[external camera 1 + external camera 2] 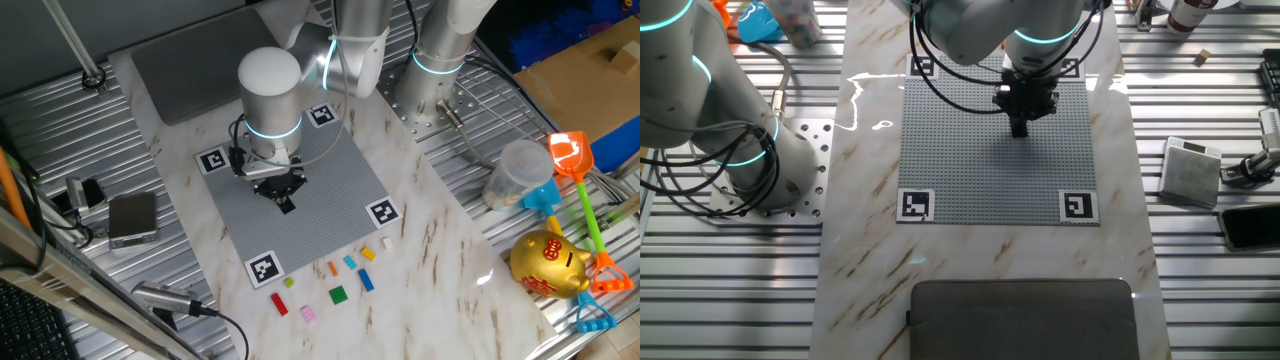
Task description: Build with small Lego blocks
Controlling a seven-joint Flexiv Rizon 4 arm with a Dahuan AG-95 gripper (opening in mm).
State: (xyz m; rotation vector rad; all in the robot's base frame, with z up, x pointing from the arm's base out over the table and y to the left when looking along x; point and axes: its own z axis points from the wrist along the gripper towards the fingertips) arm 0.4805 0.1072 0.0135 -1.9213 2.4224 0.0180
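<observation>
The grey studded plate (330, 195) lies in the middle of the marble top, and it also shows in the other fixed view (990, 170). My gripper (285, 204) points down onto its left part, near the plate's far edge in the other fixed view (1020, 128). Its fingers are drawn together, at or just above the studs. Loose small Lego blocks lie on the marble in front of the plate: red (279, 304), pink (308, 314), green (338, 294), orange (332, 268), blue (366, 281), yellow (387, 242) and others.
A second arm's base (440, 60) stands behind the plate. A toy spade (570, 160), a rake (600, 275), a gold piggy bank (548, 265) and a plastic jar (515, 172) lie at the right. A grey pad (1025, 318) and a small grey box (132, 218) flank the plate.
</observation>
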